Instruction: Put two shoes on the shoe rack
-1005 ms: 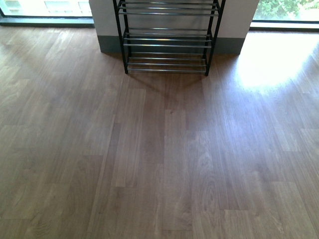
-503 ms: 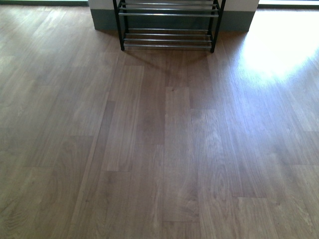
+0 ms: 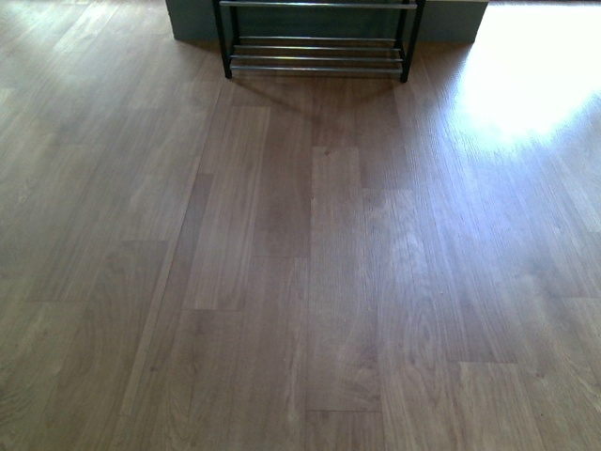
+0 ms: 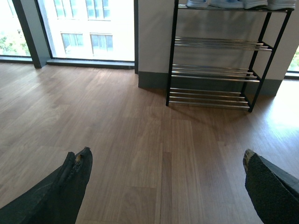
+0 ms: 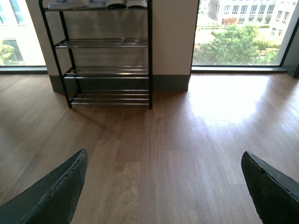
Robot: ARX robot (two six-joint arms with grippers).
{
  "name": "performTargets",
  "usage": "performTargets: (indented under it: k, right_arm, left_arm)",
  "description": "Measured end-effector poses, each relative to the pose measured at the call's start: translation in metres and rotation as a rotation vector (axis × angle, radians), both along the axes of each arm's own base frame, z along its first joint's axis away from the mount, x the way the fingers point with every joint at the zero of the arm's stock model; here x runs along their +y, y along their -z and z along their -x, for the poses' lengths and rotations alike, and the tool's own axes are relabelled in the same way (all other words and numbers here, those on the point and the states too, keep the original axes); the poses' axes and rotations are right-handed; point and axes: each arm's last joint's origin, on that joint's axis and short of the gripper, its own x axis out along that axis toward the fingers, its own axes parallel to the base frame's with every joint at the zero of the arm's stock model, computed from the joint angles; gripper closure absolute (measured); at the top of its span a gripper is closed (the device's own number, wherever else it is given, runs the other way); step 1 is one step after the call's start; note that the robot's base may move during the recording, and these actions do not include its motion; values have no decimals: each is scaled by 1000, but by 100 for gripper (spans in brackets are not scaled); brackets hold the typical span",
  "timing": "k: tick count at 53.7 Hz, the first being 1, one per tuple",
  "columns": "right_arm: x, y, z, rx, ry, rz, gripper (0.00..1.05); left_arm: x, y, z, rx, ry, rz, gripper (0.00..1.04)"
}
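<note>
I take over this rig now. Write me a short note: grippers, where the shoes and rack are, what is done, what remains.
Left gripper: open, empty.
Right gripper: open, empty.
Rack: against the wall ahead; front view shows only its lowest bars.
Shoes: on the top shelf, only their lower edges visible at the frame edge, so type and count unclear. Lower three shelves bare; no shoes on the floor.
Done: shoes appear placed.
Left: confirm by viewing the top shelf fully.

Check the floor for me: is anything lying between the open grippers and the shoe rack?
Nothing visible. In both wrist views bare wood floor runs from the left gripper and right gripper up to the shoe rack. Shoes already sit on its top shelf; the lower shelves look empty.
</note>
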Motion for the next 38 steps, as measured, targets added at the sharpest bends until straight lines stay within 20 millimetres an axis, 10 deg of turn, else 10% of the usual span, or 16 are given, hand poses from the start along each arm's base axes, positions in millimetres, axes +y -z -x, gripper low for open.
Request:
performTargets:
  k: [38]
  right_arm:
    - [0,0,0,0,0,0,9]
  left_arm:
    - [0,0,0,0,0,0,9]
